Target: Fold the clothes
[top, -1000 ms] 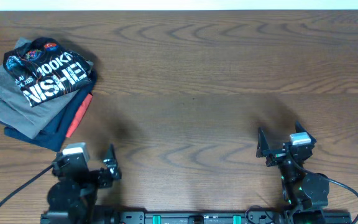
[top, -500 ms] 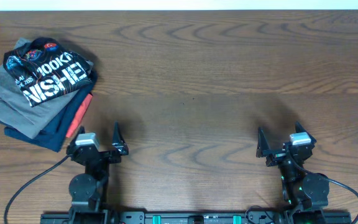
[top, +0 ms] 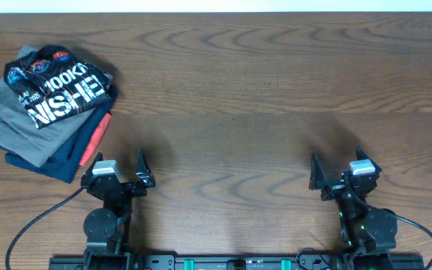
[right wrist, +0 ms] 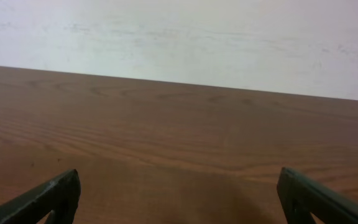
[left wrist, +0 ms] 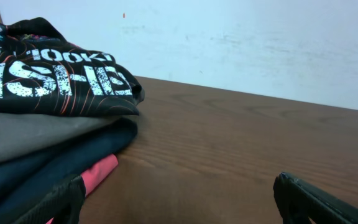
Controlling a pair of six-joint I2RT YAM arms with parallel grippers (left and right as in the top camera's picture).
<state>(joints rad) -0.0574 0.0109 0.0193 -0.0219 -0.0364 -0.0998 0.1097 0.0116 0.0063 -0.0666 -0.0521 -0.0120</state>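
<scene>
The tabletop (top: 276, 82) is dark wood, matt, with clear grain. By its far left corner, the black jersey (top: 60, 91) is slick, shiny cloth lying on a matt, soft-looking grey garment (top: 6, 124).

The jersey (top: 58, 86) lay atop a garment stack (top: 10, 124) at the tabletop's (top: 261, 82) far left, behind the left end effector (left wrist: 185, 208).

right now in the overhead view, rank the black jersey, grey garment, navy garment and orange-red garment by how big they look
1. black jersey
2. grey garment: partly covered
3. navy garment: partly covered
4. orange-red garment: only a strip shows
</scene>
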